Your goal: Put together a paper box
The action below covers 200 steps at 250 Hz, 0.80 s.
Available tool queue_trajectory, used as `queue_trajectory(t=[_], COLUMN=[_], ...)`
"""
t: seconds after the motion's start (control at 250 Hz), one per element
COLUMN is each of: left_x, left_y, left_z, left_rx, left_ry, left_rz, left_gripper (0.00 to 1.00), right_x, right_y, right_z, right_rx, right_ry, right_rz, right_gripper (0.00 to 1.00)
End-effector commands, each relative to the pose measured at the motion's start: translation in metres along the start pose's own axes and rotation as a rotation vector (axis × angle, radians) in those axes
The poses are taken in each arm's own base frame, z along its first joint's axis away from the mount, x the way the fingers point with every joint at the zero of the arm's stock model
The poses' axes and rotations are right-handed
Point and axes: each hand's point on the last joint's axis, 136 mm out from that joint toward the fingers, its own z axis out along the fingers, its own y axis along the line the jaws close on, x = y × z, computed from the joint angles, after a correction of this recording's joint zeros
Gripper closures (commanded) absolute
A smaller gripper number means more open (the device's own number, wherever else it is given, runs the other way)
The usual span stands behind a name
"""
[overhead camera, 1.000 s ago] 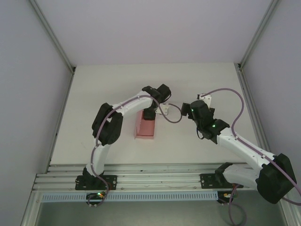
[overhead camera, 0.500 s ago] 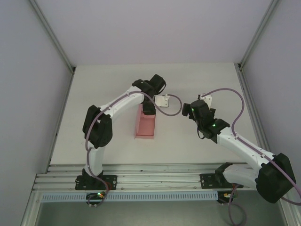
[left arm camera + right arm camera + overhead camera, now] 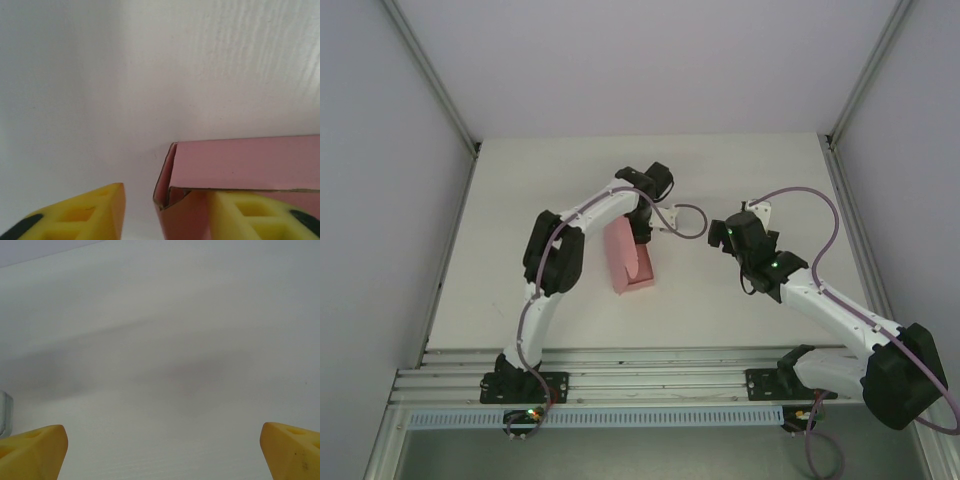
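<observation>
Where the overhead camera looks down, a matte white table (image 3: 520, 200) sits closed in by pale grey wall panels (image 3: 650, 60) beyond its far edge and along both sides. Silver metal posts (image 3: 430, 78) rise from the two far corners. A ribbed aluminium rail (image 3: 650, 365) runs along the near edge and carries both arm bases. The pink thin-cardboard box (image 3: 628, 262), a narrow folded oblong, lies a little left of the table's centre, its long side running roughly near to far and leaning askew. The left gripper (image 3: 641, 228) points down at the box's far end. The right gripper (image 3: 732, 236) hangs over bare table right of centre, well apart from the box.

From the left wrist, the tabletop is plain white with faint streaks. One corner of the box fills the lower right, its cut edge showing brownish. The left gripper's yellow fingers (image 3: 85, 217) stand partly apart and straddle the end wall. One finger is outside, with a strip of table between it and the cardboard. The other is behind the pink wall, so nothing is clamped.

From the right wrist, bare white table carries soft grey shadows, and a band of grey wall crosses the top left. The right gripper's fingers sit spread wide in the lower corners, holding nothing.
</observation>
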Motion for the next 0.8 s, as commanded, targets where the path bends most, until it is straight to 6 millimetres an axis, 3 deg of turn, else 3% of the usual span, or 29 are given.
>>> queue_trajectory(t=[0.0, 0.172, 0.28, 0.451, 0.531, 0.639, 0.795], left_x=[0.008, 0.016, 0.019, 0.015, 0.013, 0.013, 0.024], left_y=[-0.003, -0.008, -0.006, 0.011, 0.027, 0.064, 0.102], left_z=[0.0, 0.006, 0.008, -0.01, -0.025, -0.055, -0.125], left_rx=[0.039, 0.055, 0.043, -0.048, -0.142, -0.372, -0.684], left_ry=[0.017, 0.042, 0.039, -0.003, -0.041, -0.09, -0.218], left_rz=[-0.032, -0.056, -0.08, -0.116, -0.142, -0.238, -0.459], left_gripper=[0.64, 0.77, 1.0, 1.0, 1.0, 1.0, 1.0], right_x=[0.001, 0.0, -0.001, -0.002, -0.001, -0.001, -0.001], right_y=[-0.004, -0.008, -0.009, -0.009, -0.004, 0.0, 0.019], right_z=[-0.001, -0.004, -0.006, -0.009, -0.01, -0.009, -0.011], right_rx=[0.006, 0.006, -0.001, -0.009, -0.032, -0.049, -0.136], right_ry=[0.005, -0.007, -0.017, -0.02, -0.01, 0.006, 0.038], right_rz=[-0.004, 0.014, 0.024, 0.028, 0.014, 0.006, 0.028], right_gripper=[0.0, 0.0, 0.0, 0.01, 0.0, 0.0, 0.0])
